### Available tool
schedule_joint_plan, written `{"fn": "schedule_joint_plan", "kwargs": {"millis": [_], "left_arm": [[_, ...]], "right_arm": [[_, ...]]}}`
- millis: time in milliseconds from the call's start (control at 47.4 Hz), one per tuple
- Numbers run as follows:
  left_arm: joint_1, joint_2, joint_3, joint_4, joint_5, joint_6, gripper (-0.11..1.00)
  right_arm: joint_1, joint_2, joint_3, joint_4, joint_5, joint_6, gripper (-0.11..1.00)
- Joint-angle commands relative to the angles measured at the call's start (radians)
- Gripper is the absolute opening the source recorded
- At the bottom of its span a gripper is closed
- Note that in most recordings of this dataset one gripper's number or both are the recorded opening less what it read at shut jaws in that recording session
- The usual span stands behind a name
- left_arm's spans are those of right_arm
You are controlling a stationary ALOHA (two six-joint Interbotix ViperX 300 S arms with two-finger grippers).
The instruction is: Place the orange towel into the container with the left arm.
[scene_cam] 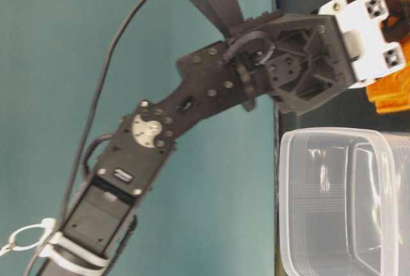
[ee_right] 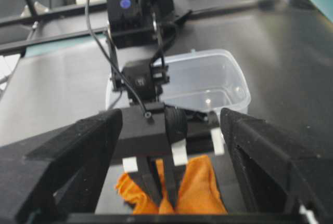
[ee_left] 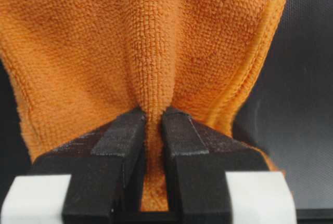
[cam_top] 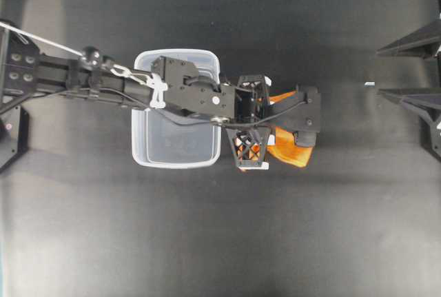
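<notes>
The container [cam_top: 176,128] lay on the table directly behind my left pincer [ee_left: 152,125], back along my own arm toward its base. The orange towel [ee_left: 130,52] sat just past the tub's far long wall, and my pincer was clamped on a pinched ridge of it, so the coming move was, I judged, lift and draw straight back.

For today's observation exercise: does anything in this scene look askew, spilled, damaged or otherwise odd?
Only the orange towel: it is no longer flat, bunched into a raised ridge where the left end effector pinches it. It lies on the table beside the container, which looks intact. Nothing is spilled.
</notes>
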Motion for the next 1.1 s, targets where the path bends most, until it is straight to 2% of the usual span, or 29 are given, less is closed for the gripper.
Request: {"fn": "schedule_joint_plan", "kwargs": {"millis": [0, 211, 380, 590, 759, 907, 1075], "left_arm": [[-0.003, -0.100, -0.032, 0.003, -0.002, 0.009, 0.06], [-0.002, -0.313, 0.000, 0.003, 0.110, 0.055, 0.06], [0.011, -0.474, 0.123, 0.003, 0.181, 0.081, 0.06], [0.029, -0.644, 0.368, 0.003, 0.147, 0.077, 0.06], [0.048, -0.721, 0.503, 0.003, 0.060, 0.078, 0.06], [0.058, -0.744, 0.560, 0.003, 0.021, 0.075, 0.06], [0.058, -0.730, 0.571, 0.003, 0.017, 0.075, 0.06]], "right_arm": [[0.000, 0.008, -0.006, 0.003, -0.005, 0.002, 0.73], [-0.002, 0.006, -0.006, 0.003, -0.006, 0.002, 0.72], [0.000, 0.006, -0.003, 0.003, -0.009, 0.002, 0.72], [-0.002, 0.006, -0.002, 0.003, -0.009, 0.002, 0.72], [-0.002, 0.008, -0.002, 0.003, -0.015, 0.003, 0.72], [0.000, 0.008, -0.002, 0.005, -0.020, 0.003, 0.72], [-0.002, 0.008, -0.002, 0.003, -0.020, 0.003, 0.72]]}}
